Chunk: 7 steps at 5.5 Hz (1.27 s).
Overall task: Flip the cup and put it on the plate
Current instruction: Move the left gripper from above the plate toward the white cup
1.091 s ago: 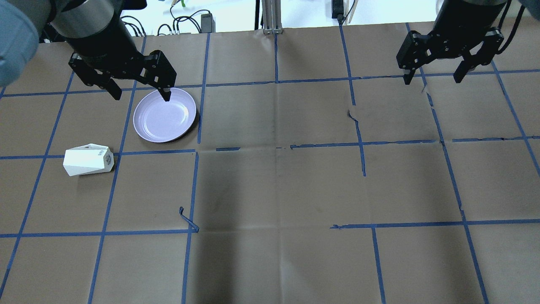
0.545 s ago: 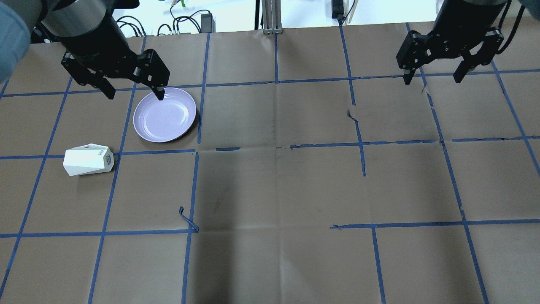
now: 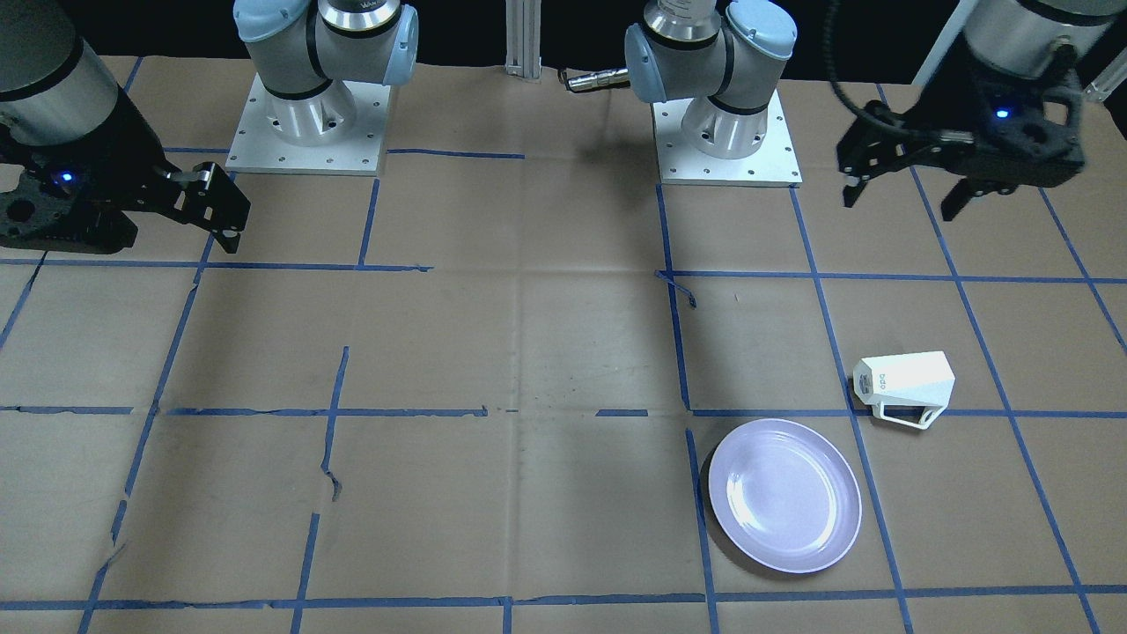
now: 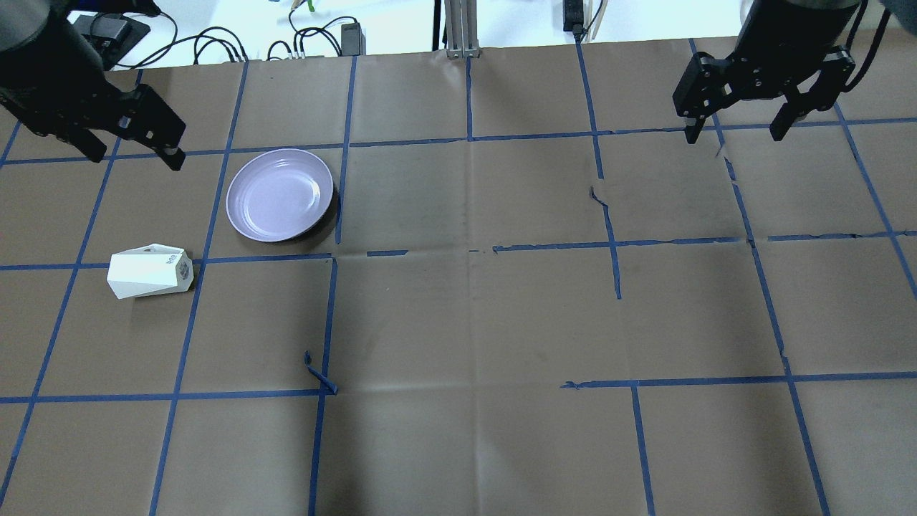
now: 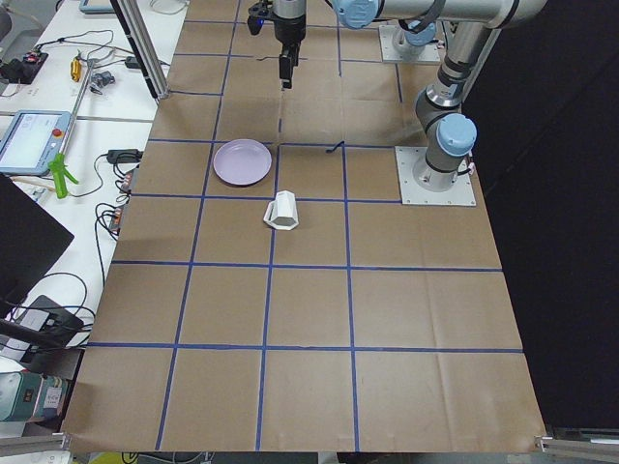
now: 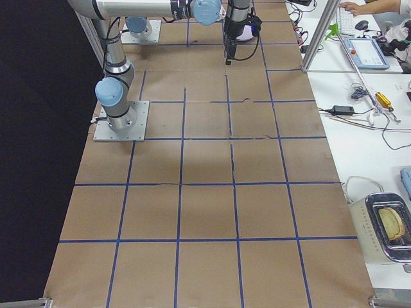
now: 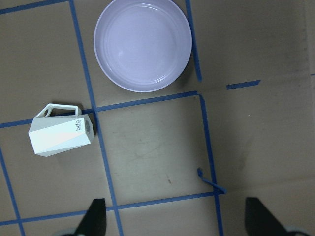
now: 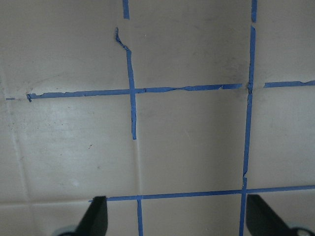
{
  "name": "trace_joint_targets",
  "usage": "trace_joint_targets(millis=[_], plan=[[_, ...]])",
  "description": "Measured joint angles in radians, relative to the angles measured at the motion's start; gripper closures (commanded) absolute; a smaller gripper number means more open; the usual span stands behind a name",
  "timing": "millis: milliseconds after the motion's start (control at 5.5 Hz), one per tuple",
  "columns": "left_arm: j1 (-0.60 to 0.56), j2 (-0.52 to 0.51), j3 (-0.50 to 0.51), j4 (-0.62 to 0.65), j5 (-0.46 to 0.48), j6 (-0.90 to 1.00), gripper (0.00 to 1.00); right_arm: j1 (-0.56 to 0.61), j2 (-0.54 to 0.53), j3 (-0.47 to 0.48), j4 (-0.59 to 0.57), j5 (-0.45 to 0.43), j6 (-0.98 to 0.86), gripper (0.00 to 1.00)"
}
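The white faceted cup (image 4: 149, 272) lies on its side on the brown paper, rim to the left and marked base to the right; it also shows in the front view (image 3: 907, 386) and the left wrist view (image 7: 59, 135). The lavender plate (image 4: 280, 194) sits empty to its far right, apart from it, and also shows in the front view (image 3: 784, 495) and the left wrist view (image 7: 142, 44). My left gripper (image 4: 134, 158) is open and empty, high up, left of the plate and beyond the cup. My right gripper (image 4: 733, 136) is open and empty at the far right.
A peeled curl of blue tape (image 4: 319, 373) sticks up near the table's middle left. The paper is creased along a seam (image 4: 600, 197). Cables and a power brick (image 4: 351, 36) lie past the far edge. The arm bases (image 3: 304, 123) stand on the robot's side.
My left gripper has moved left, from over the plate's far rim to left of the plate. The cup, the plate and the right gripper have not moved.
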Motion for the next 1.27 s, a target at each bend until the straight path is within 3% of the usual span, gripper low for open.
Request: trace_joint_targets(millis=[364,727,1273], plan=[[0.272,-0.029,0.0,-0.026,-0.034,0.323,0.02,-0.001,0.0,0.0,0.0,0.0,0.0,0.0],[0.497,-0.153,0.003,-0.029,-0.171,0.483,0.02,0.0,0.0,0.0,0.0,0.0,0.0,0.0],[0.588,-0.416,0.004,-0.028,-0.339,0.582,0.02,0.0,0.0,0.0,0.0,0.0,0.0,0.0]])
